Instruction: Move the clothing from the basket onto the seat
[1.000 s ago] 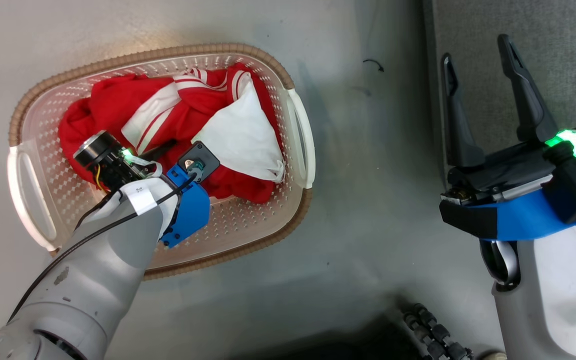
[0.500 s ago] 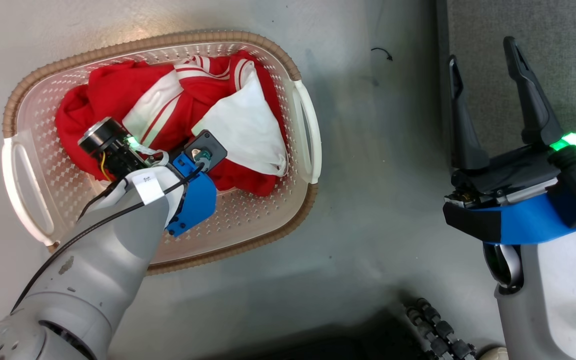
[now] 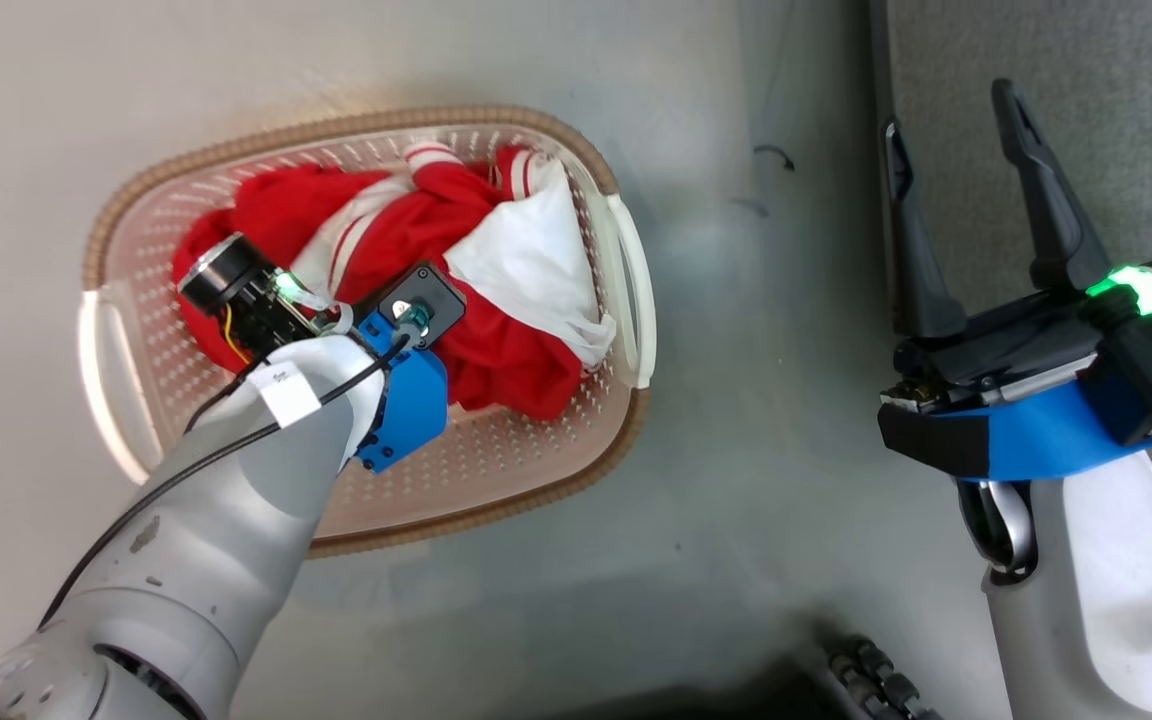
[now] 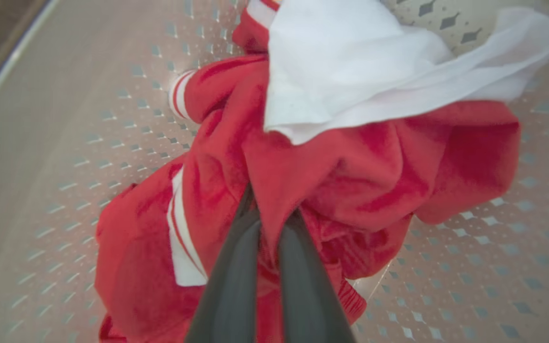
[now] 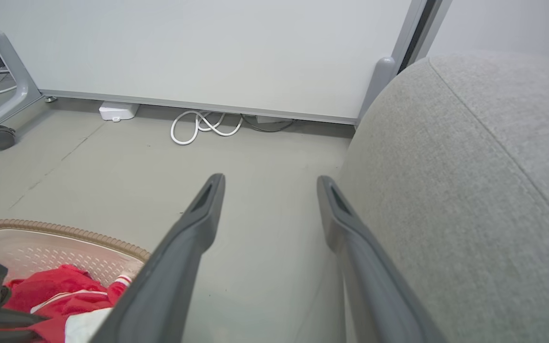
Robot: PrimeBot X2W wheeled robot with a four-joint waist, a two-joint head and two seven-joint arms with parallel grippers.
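While left gripper pinches red clothing inside basket, frame centre-left, right gripper hangs, jaws spread wide, beside seat, upper right. Grasp step; next likely lift clear of basket.

Only candidate text: a white tag wrapped round the left arm beside the black cable, carrying a tiny dark mark, too small to read. No legible words, brands or numbers elsewhere
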